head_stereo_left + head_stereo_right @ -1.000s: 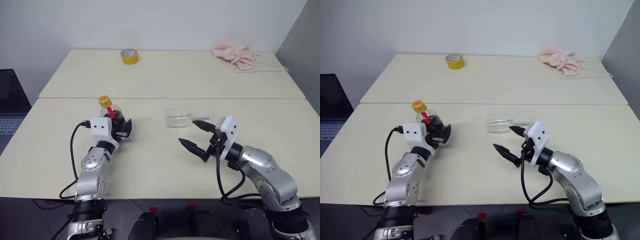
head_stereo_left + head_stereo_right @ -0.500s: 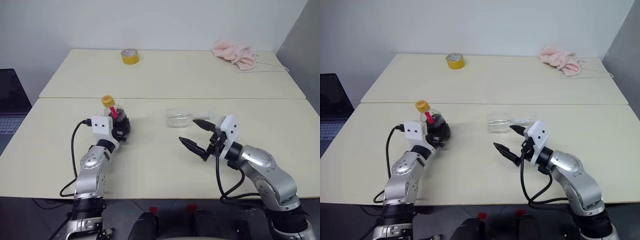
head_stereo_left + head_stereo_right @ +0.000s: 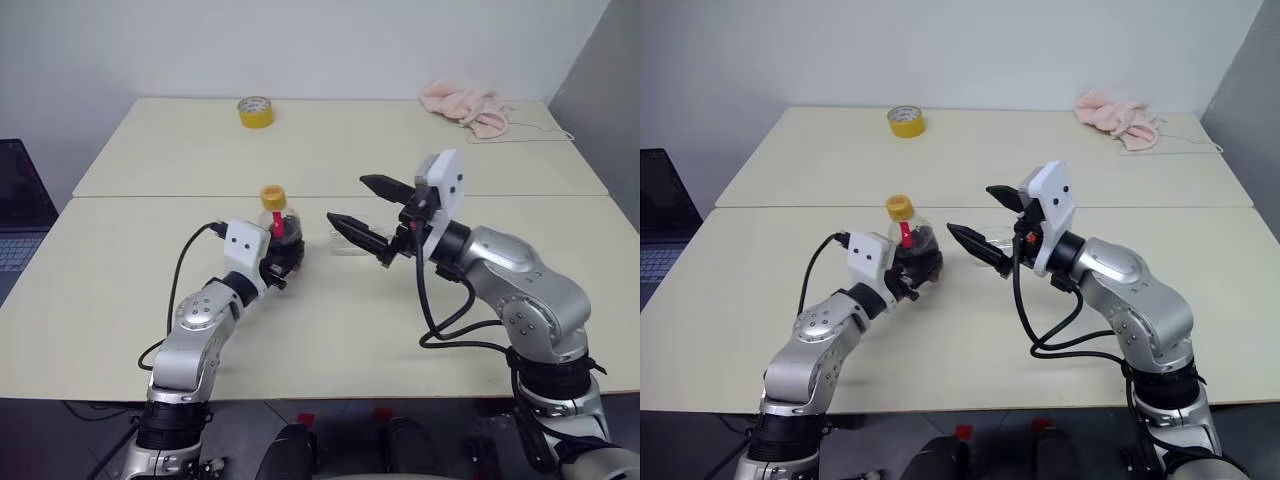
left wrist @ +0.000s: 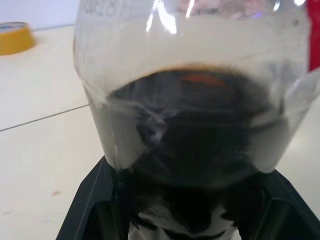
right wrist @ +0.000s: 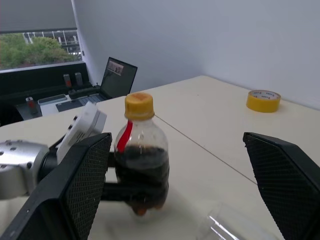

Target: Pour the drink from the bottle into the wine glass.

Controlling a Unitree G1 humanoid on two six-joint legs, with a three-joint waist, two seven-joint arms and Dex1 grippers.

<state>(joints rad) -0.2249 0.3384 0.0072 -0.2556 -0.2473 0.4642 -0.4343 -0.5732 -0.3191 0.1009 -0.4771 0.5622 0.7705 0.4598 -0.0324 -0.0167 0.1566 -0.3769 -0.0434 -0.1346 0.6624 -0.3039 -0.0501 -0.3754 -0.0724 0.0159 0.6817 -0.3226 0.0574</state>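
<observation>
The bottle stands upright, a yellow cap on top, a red label strip on its neck and the dark drink in its rounded base. My left gripper is shut on that base; its black fingers flank it in the left wrist view. My right gripper hangs open in the air just right of the bottle, pointing at it, with nothing between its fingers. The wine glass lies on its side on the table, mostly hidden behind the right gripper's lower finger; a part of it shows in the right wrist view.
A yellow tape roll sits at the back left of the far table and a pink cloth at its back right. A laptop stands off the left edge. A seam joins the two tables.
My left gripper closed on the bottle and carried it right, toward the table's middle. My right gripper rose and swung left, ending in front of the lying glass, still open.
</observation>
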